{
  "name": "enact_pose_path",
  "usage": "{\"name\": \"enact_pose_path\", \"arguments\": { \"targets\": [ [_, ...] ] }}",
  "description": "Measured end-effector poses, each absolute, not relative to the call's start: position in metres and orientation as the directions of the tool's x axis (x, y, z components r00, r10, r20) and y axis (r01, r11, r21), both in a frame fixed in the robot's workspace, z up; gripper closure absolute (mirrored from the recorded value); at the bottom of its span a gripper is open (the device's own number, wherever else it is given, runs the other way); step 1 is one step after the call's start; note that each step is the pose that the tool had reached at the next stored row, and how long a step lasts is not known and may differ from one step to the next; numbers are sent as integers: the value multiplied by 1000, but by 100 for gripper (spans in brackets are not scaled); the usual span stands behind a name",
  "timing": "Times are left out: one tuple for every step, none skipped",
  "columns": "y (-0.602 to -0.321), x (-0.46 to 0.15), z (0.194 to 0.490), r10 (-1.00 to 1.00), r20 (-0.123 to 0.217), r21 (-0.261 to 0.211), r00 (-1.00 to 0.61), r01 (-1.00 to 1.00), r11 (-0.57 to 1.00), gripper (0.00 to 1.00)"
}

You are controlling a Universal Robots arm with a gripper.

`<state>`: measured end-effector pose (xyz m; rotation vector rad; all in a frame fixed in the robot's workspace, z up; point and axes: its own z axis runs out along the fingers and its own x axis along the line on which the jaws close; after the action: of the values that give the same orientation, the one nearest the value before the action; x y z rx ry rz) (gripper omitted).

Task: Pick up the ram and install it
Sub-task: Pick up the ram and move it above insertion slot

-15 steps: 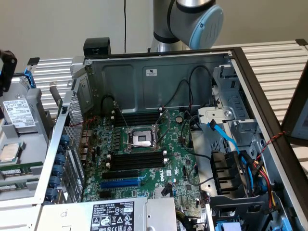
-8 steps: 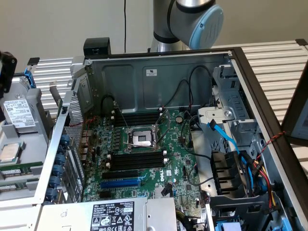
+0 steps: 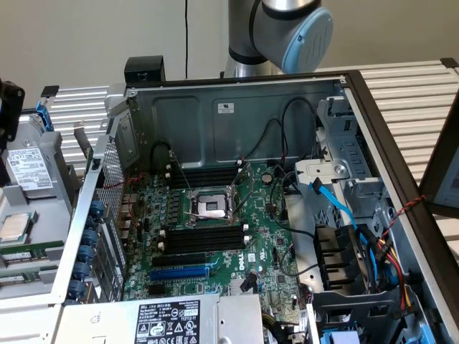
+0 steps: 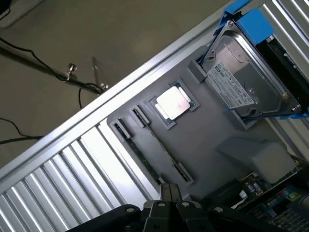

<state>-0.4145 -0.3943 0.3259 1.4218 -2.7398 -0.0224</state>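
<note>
Two green ram sticks point(image 3: 21, 254) lie in a grey parts tray point(image 3: 43, 215) outside the case, at the exterior view's left. In the wrist view a ram stick point(image 4: 161, 152) shows edge-on as a thin dark strip in the tray's holders, running toward my gripper point(image 4: 169, 187). The gripper hangs above that tray with its two black fingers pressed together, shut on nothing. The black end of my arm point(image 3: 7, 107) shows at the exterior view's left edge. On the motherboard, long black memory slots point(image 3: 204, 238) with white end clips lie beside the processor socket point(image 3: 211, 208).
The tray also carries a hard drive in a blue bracket point(image 4: 246, 82) and a loose processor point(image 4: 173, 102). The open case point(image 3: 237, 107) has tall metal walls, a blue expansion slot point(image 3: 179, 273), loose cables and a drive cage point(image 3: 344, 258) at the exterior view's right. Ribbed aluminium table point(image 4: 72, 164) surrounds the tray.
</note>
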Motion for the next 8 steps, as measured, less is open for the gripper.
{"name": "enact_pose_path", "arguments": {
  "targets": [
    [-394, -415, 325, -828, 42, 38, -559, -827, 561, 90],
    [-394, -415, 323, -838, 41, 38, -543, -838, 545, 90],
    [-394, -415, 322, -848, 41, 38, -529, -847, 530, 90],
    [-394, -415, 321, -857, 41, 38, -513, -856, 515, 90],
    [-394, -415, 320, -866, 41, 38, -498, -866, 499, 90],
    [-394, -415, 318, -876, 41, 38, -481, -875, 483, 90],
    [-394, -415, 317, -884, 41, 38, -465, -884, 467, 90],
    [-394, -415, 315, -893, 41, 38, -449, -892, 451, 90]
  ]
}}
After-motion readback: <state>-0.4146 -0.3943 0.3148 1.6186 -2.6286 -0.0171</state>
